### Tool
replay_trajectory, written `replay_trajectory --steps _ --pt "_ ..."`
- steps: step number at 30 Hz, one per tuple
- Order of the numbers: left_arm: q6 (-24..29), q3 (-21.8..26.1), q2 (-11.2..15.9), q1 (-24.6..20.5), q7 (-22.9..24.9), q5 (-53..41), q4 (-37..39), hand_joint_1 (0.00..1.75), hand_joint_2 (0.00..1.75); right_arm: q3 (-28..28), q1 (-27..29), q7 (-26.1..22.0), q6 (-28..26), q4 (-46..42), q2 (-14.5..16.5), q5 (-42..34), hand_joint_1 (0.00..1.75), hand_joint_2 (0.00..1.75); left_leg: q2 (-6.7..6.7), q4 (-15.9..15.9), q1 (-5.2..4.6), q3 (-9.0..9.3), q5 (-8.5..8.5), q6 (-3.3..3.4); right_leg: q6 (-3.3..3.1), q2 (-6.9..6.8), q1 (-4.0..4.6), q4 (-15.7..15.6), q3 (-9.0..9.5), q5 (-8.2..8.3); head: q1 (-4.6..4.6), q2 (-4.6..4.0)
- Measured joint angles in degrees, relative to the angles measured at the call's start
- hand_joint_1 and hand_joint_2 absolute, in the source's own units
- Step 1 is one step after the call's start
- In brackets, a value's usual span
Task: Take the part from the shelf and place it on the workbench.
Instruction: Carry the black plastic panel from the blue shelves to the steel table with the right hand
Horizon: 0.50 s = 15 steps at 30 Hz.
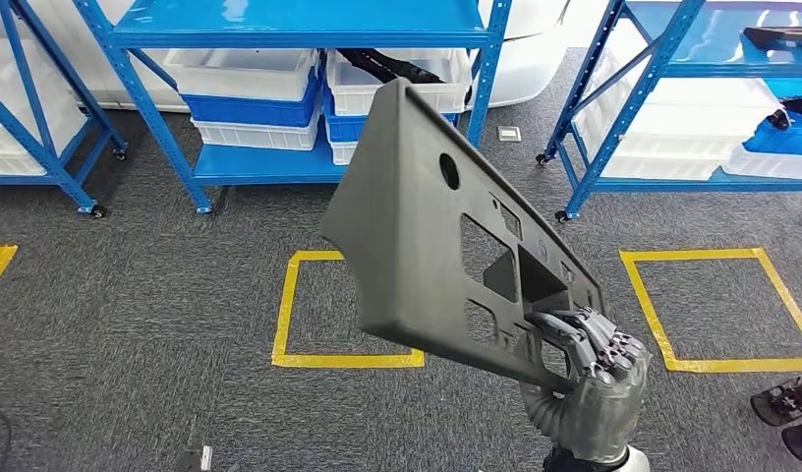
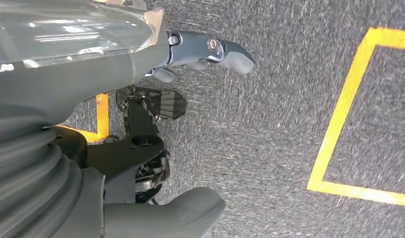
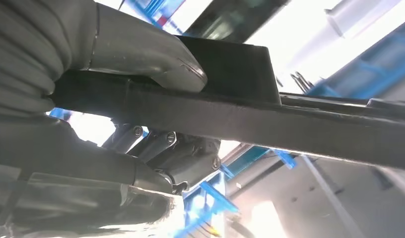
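The part (image 1: 427, 226) is a large dark grey plastic panel with a round hole and several rectangular cut-outs. My right hand (image 1: 594, 369) grips its lower right edge and holds it up, tilted, in the middle of the head view. In the right wrist view the thumb (image 3: 156, 59) presses on one face of the panel's edge (image 3: 290, 126) and the fingers (image 3: 166, 148) curl around the other. My left hand (image 2: 141, 124) hangs over the carpet with its fingers apart and nothing in it.
Blue shelves (image 1: 309, 29) with white and blue bins (image 1: 250, 98) stand ahead, a second blue rack (image 1: 672, 59) at the right. Yellow tape squares (image 1: 309, 315) (image 1: 731, 305) mark the grey carpet.
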Motion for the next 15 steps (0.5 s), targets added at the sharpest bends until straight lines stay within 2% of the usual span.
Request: replay_trajectory --steps 1,2,3,4,6,7,8,10,11,12,13,14,15 --pt "-0.03 0.09 0.11 0.01 -0.06 -0.02 0.0 0.0 1.75 0.98 -0.09 -1.4 0.06 -0.53 -0.12 -1.51 1.75 1.75 0.55 0.13 -0.13 -0.01 -0.03 -0.27 0.28 -1.27 0.03 -4.11 2.22 1.31 0.07 0.0" --pt "-0.05 0.16 0.23 0.01 -0.18 -0.07 0.0 0.0 1.75 1.93 -0.2 -2.25 0.09 -1.07 -0.23 -1.83 1.75 1.75 0.99 0.27 -0.29 -0.04 -0.04 -0.58 0.14 -2.12 0.13 -7.01 3.72 2.23 0.08 0.0" --pt "-0.08 0.25 0.36 0.01 -0.38 -0.13 0.0 0.0 1.75 2.94 -0.33 -2.63 0.1 -1.62 -0.41 -1.28 1.75 1.75 1.4 0.38 -0.46 -0.07 -0.02 -0.91 -0.25 -2.53 0.31 -8.38 4.32 2.67 0.05 0.0" --pt "-0.11 0.34 0.48 0.02 -0.62 -0.2 0.0 0.0 1.75 3.9 -0.5 -2.51 0.1 -2.05 -0.64 -0.34 1.75 1.75 1.86 0.4 -0.51 -0.06 0.04 -1.2 -0.8 -2.13 0.57 -8.49 4.05 2.78 0.01 0.0" --pt "-0.16 0.49 0.56 0.01 -1.09 -0.25 -0.01 0.0 1.75 5.31 -0.93 -1.24 0.03 -2.65 -1.2 2.11 1.75 1.75 2.5 0.51 -0.25 -0.04 -0.03 -1.81 -1.84 -0.92 0.33 -8.46 3.72 3.13 -0.13 0.0" --pt "-0.15 0.55 0.64 -0.01 -1.28 -0.22 -0.01 0.0 1.75 5.77 -1.25 -0.35 -0.03 -2.79 -1.47 3.39 1.75 1.75 1.72 1.23 -0.05 -0.32 -0.76 -2.12 -2.37 -0.34 0.15 -8.49 3.6 3.37 -0.2 0.0" --pt "-0.14 0.63 0.7 -0.01 -1.44 -0.18 -0.02 0.0 1.75 6.19 -1.66 0.45 -0.1 -2.89 -1.69 4.61 1.75 1.75 0.32 3.06 0.12 -1.09 -2.23 -2.35 -2.89 0.22 -0.06 -8.56 3.6 3.64 -0.31 0.0" --pt "-0.08 0.88 0.85 0.28 -1.79 -0.08 -0.02 0.0 1.75 7.0 -2.65 1.73 -0.21 -2.82 -2.16 6.55 1.75 1.75 -3.04 9.84 0.29 -3.88 -6.43 -2.53 -3.6 1.4 0.02 -8.56 3.29 4.08 -0.61 0.0" --pt "-0.1 1.03 0.88 0.56 -2.03 -0.07 -0.02 0.0 1.75 7.33 -3.1 2.13 -0.25 -2.71 -2.38 7.08 1.75 1.75 -3.83 13.45 0.3 -5.34 -8.06 -2.53 -3.81 2.08 0.19 -8.56 3.09 4.22 -0.68 0.0" --pt "-0.19 1.16 0.91 0.84 -2.29 -0.08 -0.02 0.0 1.75 7.59 -3.41 2.44 -0.26 -2.6 -2.6 7.38 1.75 1.75 -4.17 15.79 0.29 -6.27 -8.79 -2.48 -3.94 2.79 0.37 -8.54 2.97 4.31 -0.7 0.0" --pt "-0.3 1.25 0.93 1.03 -2.52 -0.11 -0.02 0.0 1.75 7.76 -3.58 2.65 -0.27 -2.5 -2.76 7.5 1.75 1.75 -4.34 16.23 0.29 -6.31 -8.41 -2.36 -4.02 3.55 0.52 -8.51 2.91 4.39 -0.69 0.0" --pt "-0.43 1.31 0.93 1.13 -2.69 -0.14 -0.03 0.0 1.75 7.88 -3.68 2.77 -0.27 -2.43 -2.86 7.52 1.75 1.75 -4.58 14.4 0.3 -5.29 -6.97 -2.17 -4.05 4.3 0.6 -8.42 2.9 4.42 -0.7 0.0" --pt "-0.51 1.34 0.93 1.16 -2.81 -0.16 -0.04 0.0 1.75 7.97 -3.79 2.83 -0.27 -2.37 -2.92 7.46 1.75 1.75 -5.24 11.11 0.32 -3.58 -5.05 -1.93 -4.03 5.0 0.64 -8.28 2.88 4.42 -0.7 0.0"
